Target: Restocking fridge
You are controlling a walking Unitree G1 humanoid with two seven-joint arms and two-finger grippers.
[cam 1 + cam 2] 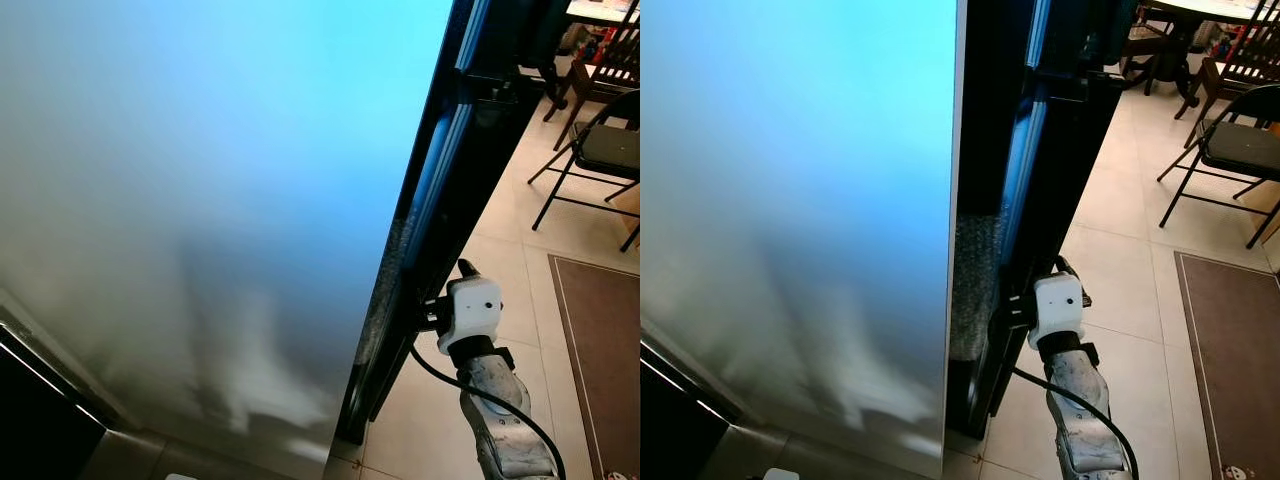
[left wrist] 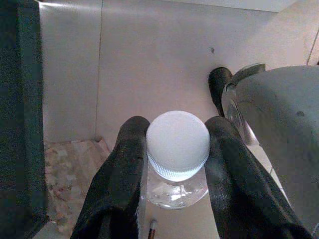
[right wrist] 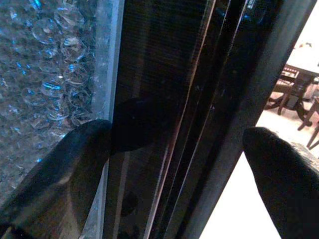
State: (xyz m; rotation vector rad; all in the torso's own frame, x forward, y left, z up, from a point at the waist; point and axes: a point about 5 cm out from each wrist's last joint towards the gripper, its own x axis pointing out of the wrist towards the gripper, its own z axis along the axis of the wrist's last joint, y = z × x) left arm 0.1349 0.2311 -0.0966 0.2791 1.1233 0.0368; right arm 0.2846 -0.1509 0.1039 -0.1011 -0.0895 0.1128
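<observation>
Left gripper (image 2: 177, 159) is clamped on a clear bottle (image 2: 177, 186) just under its white cap (image 2: 177, 143), held above the pale floor. Right gripper (image 3: 174, 149) has its fingers spread wide, straddling the black fridge door's (image 1: 1060, 170) edge, bubble wrap (image 3: 45, 64) beside it. Folding chair (image 1: 600, 150) sits further off.

Right gripper (image 3: 177, 149) with its two black fingers (image 3: 60, 174) spread wide, dark glossy fridge door edge (image 3: 199, 99) standing between them, bubble wrap (image 3: 50, 64) at ten o'clock, wooden chairs (image 3: 296, 97) on pale floor at three o'clock
</observation>
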